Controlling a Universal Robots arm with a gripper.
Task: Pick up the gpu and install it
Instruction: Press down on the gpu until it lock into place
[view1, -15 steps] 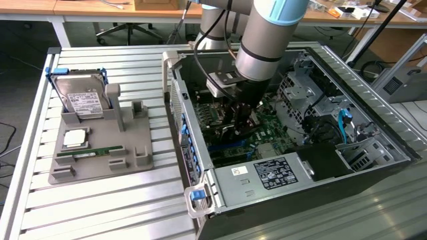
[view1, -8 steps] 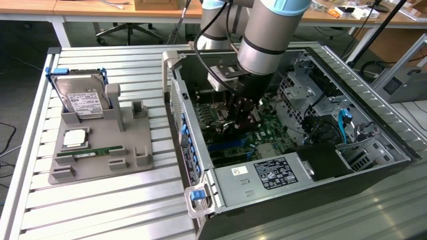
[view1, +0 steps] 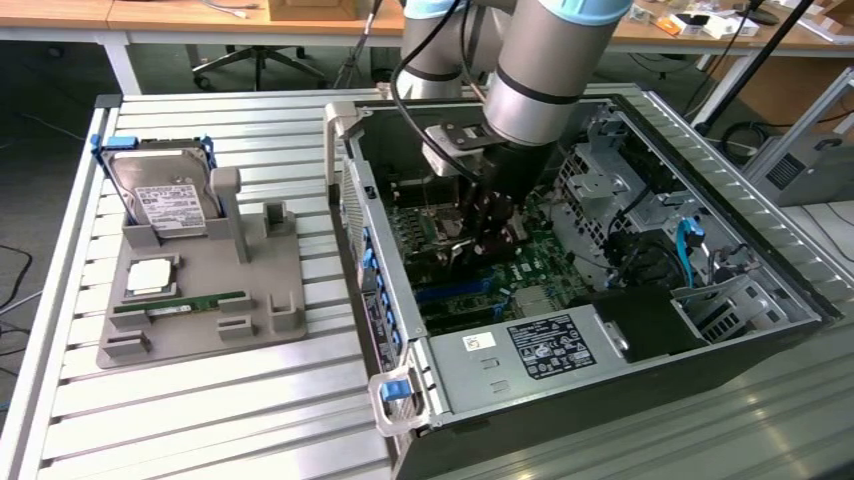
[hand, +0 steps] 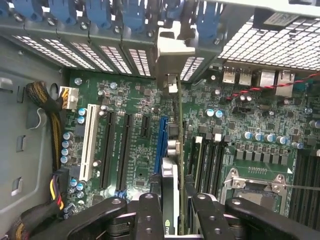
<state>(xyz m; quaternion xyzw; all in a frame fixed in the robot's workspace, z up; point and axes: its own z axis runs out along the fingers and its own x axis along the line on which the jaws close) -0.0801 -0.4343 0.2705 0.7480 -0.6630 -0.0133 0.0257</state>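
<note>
GPU (hand: 172, 190), edge-on, stood clenched between my jaws, my gripper (hand: 172, 207) holding it above the motherboard (hand: 240, 120) beside the blue slot (hand: 160, 145); its metal bracket (hand: 172, 52), toward twelve o'clock, reached the case's rear wall (hand: 115, 55).

Worktop (view1: 200, 400): ribbed, dull silvery metal. Case (view1: 534, 385): grey sheet metal. Tray (view1: 200, 300): matt grey plastic. Gpu (hand: 172, 150) bracket: bare metal. Pincer (hand: 172, 212): matt black.

A ribbed metal table (view1: 200, 420) fills the frame; a grey parts holder (view1: 200, 300) lies at centre left, an open computer case (view1: 574, 280) at right.
</note>
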